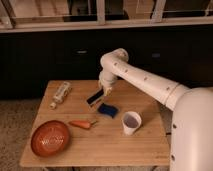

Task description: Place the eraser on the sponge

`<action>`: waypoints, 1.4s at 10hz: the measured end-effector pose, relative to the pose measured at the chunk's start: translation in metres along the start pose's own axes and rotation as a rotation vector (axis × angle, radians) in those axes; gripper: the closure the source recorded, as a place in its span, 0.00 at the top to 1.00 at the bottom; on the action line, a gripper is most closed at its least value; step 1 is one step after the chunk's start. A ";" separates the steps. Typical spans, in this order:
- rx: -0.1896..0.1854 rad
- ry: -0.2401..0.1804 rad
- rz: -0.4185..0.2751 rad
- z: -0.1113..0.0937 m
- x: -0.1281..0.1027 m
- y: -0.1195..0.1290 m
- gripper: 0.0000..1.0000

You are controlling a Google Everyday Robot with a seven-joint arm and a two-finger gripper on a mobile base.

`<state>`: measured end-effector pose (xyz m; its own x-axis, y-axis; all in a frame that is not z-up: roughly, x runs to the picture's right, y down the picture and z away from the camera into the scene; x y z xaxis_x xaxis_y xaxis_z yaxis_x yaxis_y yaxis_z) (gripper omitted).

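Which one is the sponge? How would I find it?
Look at the wooden table, near its middle, just below the robot's claw, which holds the black eraser tilted. The sponge is the small flat pad lying between that eraser and the white cup. It is the only dark-blue thing there.
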<state>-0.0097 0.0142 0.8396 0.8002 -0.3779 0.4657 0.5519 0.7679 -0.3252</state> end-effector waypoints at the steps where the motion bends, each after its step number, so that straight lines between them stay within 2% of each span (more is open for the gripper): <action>1: -0.003 -0.007 -0.003 -0.003 -0.001 0.002 0.01; 14: -0.045 -0.063 -0.017 0.002 -0.006 0.019 0.01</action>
<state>-0.0044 0.0320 0.8321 0.7750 -0.3563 0.5219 0.5764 0.7372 -0.3526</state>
